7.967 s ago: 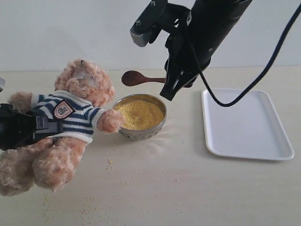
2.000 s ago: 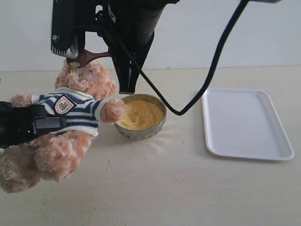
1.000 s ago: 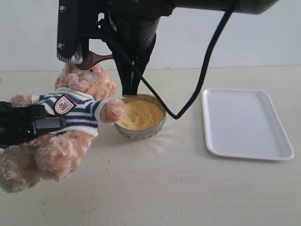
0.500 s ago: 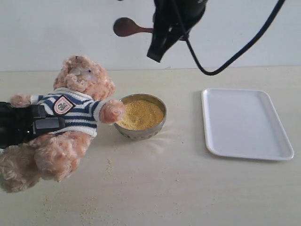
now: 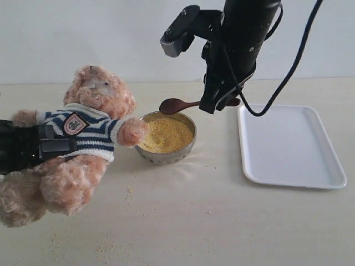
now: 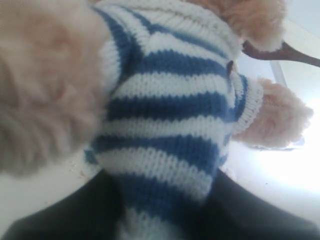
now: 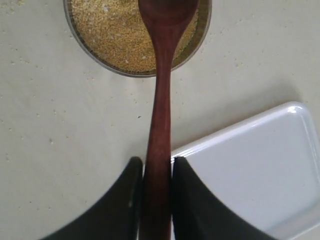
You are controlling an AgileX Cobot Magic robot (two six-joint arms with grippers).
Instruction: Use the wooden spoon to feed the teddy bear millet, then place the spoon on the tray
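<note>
Between my right fingers [image 7: 131,200] the handle of the wooden spoon [image 7: 161,100] is pinched tight, a dark pad pressed to each side. My right gripper [image 5: 220,103] hangs well above the table [image 5: 222,221]. The right wrist camera shows what the outside view cannot: the spoon's oval end reaches out past my fingertips over the millet [image 7: 115,35], and a rounded corner of the tray [image 7: 260,165] lies just beside my fingers. From outside, the spoon is close to level above the rim of the metal bowl [image 5: 166,156]. The tray's low raised edge stands apart from the bowl, with open tabletop between them.

My left gripper [image 5: 25,152] is closed on the teddy bear [image 5: 94,111] around its striped middle. The left wrist camera shows sweater and fur, my dark left fingers [image 6: 60,222] on either side, and the spoon beyond the bear's arm. The bear leans with one paw at the bowl's rim, on the side away from my right fingers; I cannot tell whether it touches. Loose grains [image 5: 128,193] dot the table near the bear's legs.
</note>
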